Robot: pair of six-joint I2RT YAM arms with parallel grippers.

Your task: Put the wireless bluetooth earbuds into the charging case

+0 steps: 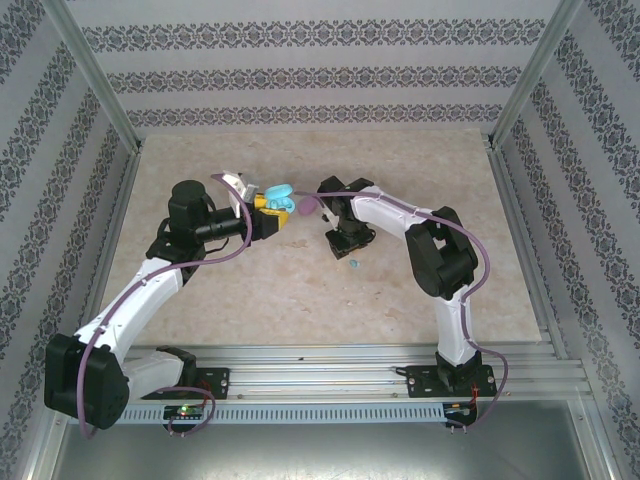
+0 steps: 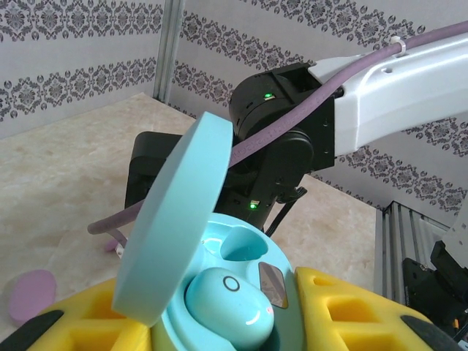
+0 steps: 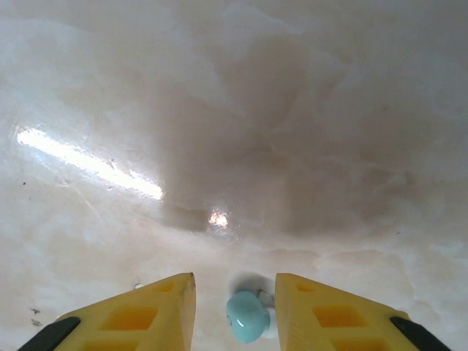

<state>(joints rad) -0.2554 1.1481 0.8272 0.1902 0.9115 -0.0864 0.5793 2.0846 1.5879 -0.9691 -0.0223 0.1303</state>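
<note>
Lying loose on the pale marbled tabletop (image 3: pixel 219 146): a tiny rounded cyan plastic earbud (image 3: pixel 247 316), sitting between the right gripper's (image 3: pixel 236 281) yellow jaws, standing apart and not clenching it. Nesting a second cyan earbud (image 2: pixel 230 303) inside the cyan oval plastic charging case (image 2: pixel 175 219), lid tilting open. Clamping that case in the left gripper (image 2: pixel 216 325), raised above the table.

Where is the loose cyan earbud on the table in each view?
Top external: loose cyan earbud on the table, just nearer than the right gripper.
Right wrist: bottom centre, between the yellow fingers.
Left wrist: the seated earbud in the cyan case is another one.
Shared landmark: the right gripper.
</note>
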